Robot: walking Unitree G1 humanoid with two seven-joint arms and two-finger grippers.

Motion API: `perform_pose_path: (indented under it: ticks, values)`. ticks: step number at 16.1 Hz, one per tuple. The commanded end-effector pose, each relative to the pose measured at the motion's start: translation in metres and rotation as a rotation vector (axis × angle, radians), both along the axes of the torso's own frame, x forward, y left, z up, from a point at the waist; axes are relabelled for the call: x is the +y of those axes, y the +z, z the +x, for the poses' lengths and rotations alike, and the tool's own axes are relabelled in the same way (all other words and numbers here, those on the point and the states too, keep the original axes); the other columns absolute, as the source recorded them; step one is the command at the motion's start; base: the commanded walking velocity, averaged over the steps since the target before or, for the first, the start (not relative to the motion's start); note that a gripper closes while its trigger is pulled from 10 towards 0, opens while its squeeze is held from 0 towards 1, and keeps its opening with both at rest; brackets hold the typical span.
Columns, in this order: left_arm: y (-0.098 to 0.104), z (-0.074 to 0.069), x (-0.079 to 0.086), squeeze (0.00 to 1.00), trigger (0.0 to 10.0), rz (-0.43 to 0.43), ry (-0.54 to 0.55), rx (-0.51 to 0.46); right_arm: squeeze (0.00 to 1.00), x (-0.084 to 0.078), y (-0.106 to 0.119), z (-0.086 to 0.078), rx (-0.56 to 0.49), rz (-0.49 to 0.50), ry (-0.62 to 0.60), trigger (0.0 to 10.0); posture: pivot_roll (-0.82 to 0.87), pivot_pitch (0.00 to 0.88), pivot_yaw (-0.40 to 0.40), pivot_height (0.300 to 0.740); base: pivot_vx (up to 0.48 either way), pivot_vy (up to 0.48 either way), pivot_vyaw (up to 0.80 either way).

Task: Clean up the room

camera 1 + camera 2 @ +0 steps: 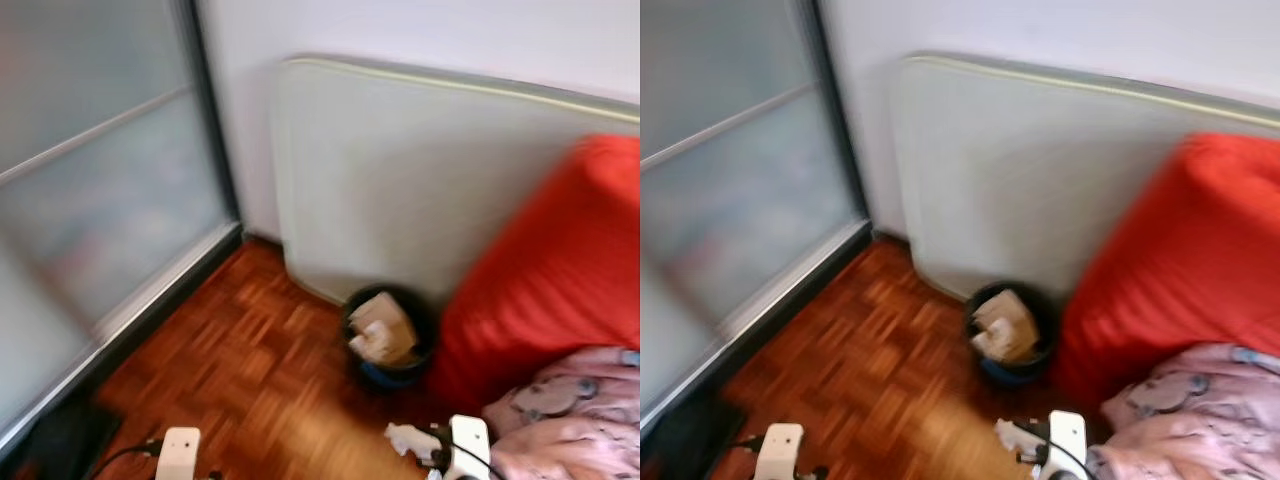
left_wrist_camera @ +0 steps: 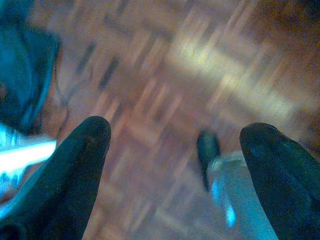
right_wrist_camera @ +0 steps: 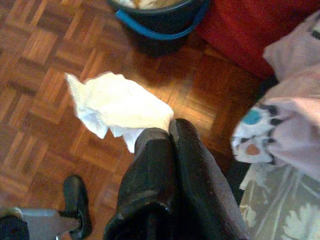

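Carrying a tissue (image 3: 117, 107) clamped in your right end effector (image 3: 167, 132), you hold it low in the frame, near the bin (image 1: 388, 338) at centre, ready to drop. Your left end effector (image 2: 175, 145) hangs spread, idle.

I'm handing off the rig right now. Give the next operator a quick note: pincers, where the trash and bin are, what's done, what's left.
Right pincer: shut on a crumpled white tissue, held above the parquet floor.
Left pincer: open, holding nothing, over the floor.
Bin: dark bucket with a blue band, ahead by the red sofa and the leaning mattress, already holding crumpled paper.
Done: tissue is in hand.
Left: move to the bin, release the tissue into it. Head views are blurred.
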State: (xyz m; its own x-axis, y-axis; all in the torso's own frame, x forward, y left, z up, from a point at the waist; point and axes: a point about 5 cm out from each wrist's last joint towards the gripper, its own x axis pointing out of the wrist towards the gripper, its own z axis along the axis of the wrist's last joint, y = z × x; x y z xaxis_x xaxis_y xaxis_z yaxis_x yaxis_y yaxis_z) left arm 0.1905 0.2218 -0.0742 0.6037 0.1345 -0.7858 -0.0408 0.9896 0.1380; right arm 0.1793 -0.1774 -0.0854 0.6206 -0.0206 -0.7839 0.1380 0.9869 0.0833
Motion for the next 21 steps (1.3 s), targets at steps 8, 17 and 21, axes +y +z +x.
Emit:
perform_pose_path:
  ticks: [8,17,21]
  values:
    - [-0.0017,-0.0003,-0.0071,0.0,10.0,-0.021,-0.012,0.006,0.0,-0.0075,-0.0013,-0.0041,0.021,-0.023,0.013,10.0,-0.04,0.0,0.004,0.74,0.323,0.0,0.0]
    - [-0.0024,-0.0015,-0.0075,0.0,10.0,-0.024,-0.016,0.009,0.0,-0.0087,-0.0018,-0.0055,0.025,-0.032,0.037,10.0,-0.04,0.0,0.002,0.74,0.326,0.0,0.0]
    - [-0.0023,-0.0017,-0.0067,0.0,10.0,-0.023,-0.017,0.01,0.0,-0.0072,-0.0017,-0.0052,0.025,-0.036,0.064,10.0,-0.04,0.0,0.004,0.74,0.325,0.0,0.0]
